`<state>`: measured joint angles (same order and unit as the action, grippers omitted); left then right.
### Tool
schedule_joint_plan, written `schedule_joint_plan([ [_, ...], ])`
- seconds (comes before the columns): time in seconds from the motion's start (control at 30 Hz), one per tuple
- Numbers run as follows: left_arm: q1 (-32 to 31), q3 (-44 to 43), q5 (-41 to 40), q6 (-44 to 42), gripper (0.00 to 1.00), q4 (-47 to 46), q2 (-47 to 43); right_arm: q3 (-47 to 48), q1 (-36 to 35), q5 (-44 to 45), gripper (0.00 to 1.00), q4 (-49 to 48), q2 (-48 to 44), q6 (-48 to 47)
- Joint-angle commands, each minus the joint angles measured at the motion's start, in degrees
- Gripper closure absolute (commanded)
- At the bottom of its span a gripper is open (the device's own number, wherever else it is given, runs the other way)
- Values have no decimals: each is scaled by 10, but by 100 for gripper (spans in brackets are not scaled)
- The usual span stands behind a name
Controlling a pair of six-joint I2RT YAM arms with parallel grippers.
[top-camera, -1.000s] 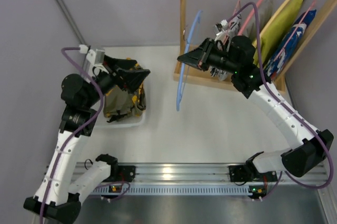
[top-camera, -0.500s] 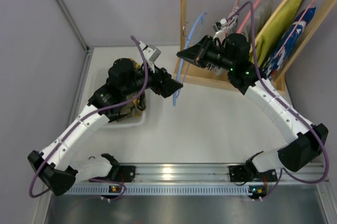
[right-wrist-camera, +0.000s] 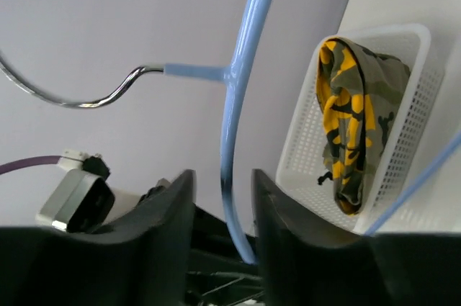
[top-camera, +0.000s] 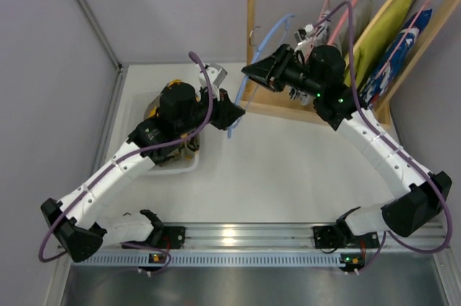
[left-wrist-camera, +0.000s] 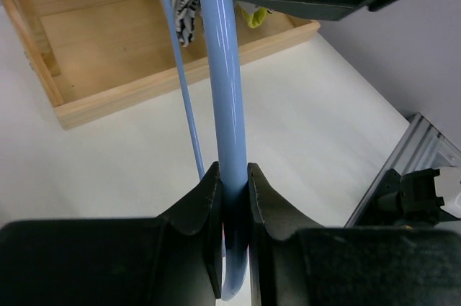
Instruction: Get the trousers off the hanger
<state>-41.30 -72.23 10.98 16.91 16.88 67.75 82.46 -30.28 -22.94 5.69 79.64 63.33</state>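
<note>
Two grippers attend one item. Left gripper (left-wrist-camera: 234, 209) is clamped on the lower curved end of the hanger (left-wrist-camera: 225, 68), both inner faces pressed against the bar. Right gripper (right-wrist-camera: 223, 183) straddles the same bar nearer the hook, jaws parted with clearance on each side, so it grips nothing.

Hanger is bare: thin, smooth, glossy light blue plastic of round section, with a bent hook (right-wrist-camera: 72, 97) of bright metal wire. It is held in the air above the counter (left-wrist-camera: 302, 126), beside the wooden rack base (left-wrist-camera: 144, 83).

Trousers (right-wrist-camera: 346, 119) lie crumpled in a white perforated plastic basket (right-wrist-camera: 421, 90), apart from the hanger. They are soft cloth, olive and brown camouflage with yellow patches.

Judgement: removal looks complete, and a handover of the empty hanger is in hand. Next move calls for the right gripper to draw clear without snagging the bar.
</note>
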Motion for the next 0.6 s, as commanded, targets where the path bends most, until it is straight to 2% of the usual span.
schedule_joint_plan([
  [0.0,10,-16,-57,1,100,-19,-53,-14,-3,-11,20,-21,-65,-35],
  [0.03,10,-16,-57,1,100,-19,-53,-19,-3,-11,19,-21,-65,-36],
  [0.07,12,-16,-60,-6,100,-16,-61,-24,-4,-11,1,-16,-72,-53],
  [0.23,15,-18,-83,-50,100,-4,-61,-49,-4,-11,1,0,-116,-115],
  [0.37,15,-62,-73,-84,100,0,-11,-56,-4,-12,1,19,-145,-172],
  [0.53,16,-209,-65,-93,100,77,82,-30,-1,-12,0,71,-172,-245],
  [0.57,16,-265,-62,-92,100,113,121,-26,1,-11,1,88,-177,-256],
])
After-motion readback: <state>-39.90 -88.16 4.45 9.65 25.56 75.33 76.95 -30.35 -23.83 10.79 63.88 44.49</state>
